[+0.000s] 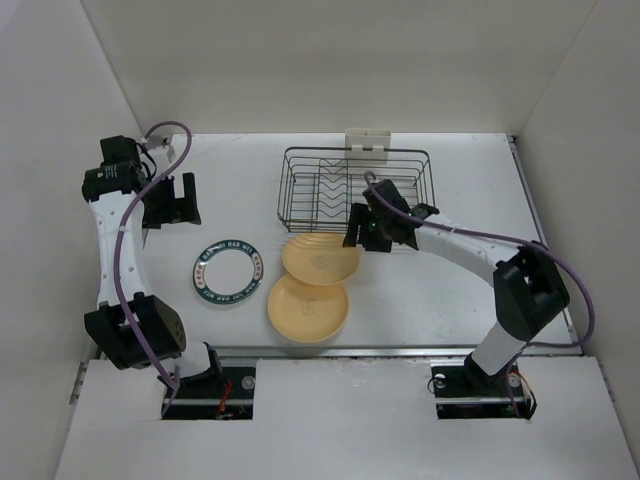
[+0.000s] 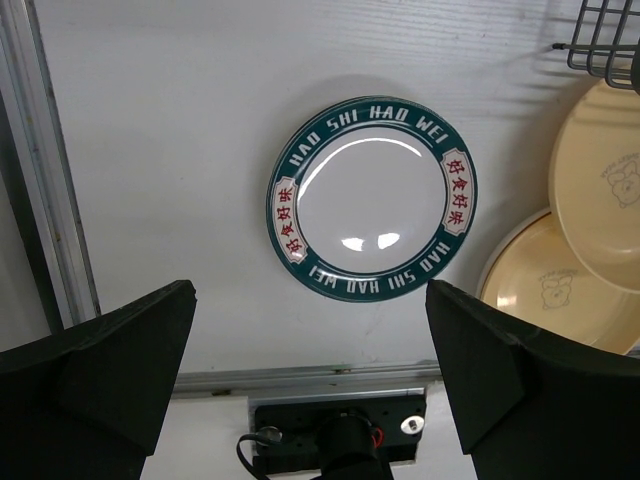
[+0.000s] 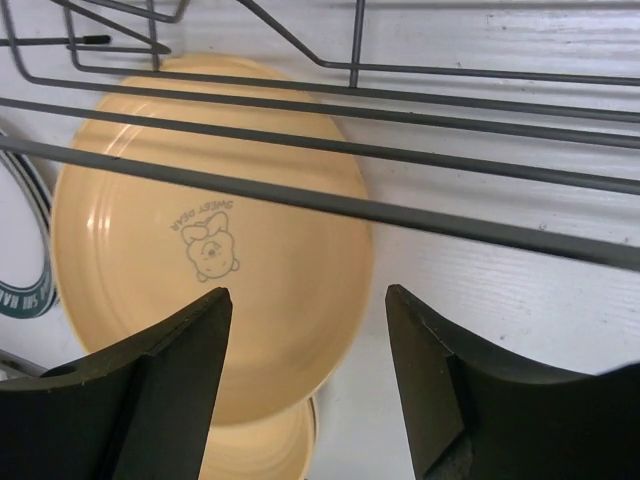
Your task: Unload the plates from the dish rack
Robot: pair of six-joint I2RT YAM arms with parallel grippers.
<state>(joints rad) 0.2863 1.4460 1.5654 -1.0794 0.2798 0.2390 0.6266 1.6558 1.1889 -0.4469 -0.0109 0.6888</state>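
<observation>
The dark wire dish rack stands at the back middle, and I see no plate in it. The green-rimmed white plate lies flat on the table, also in the left wrist view. A pale yellow plate overlaps a yellow-orange plate in front of the rack. I cannot make out the white plate with the thin black rim. My left gripper is open and empty, high and left of the green-rimmed plate. My right gripper is open and empty above the pale yellow plate's right edge.
A white block hangs on the rack's far side. Rack wires cross just above my right fingers. White walls enclose the table on the left, back and right. A metal rail runs along the near edge.
</observation>
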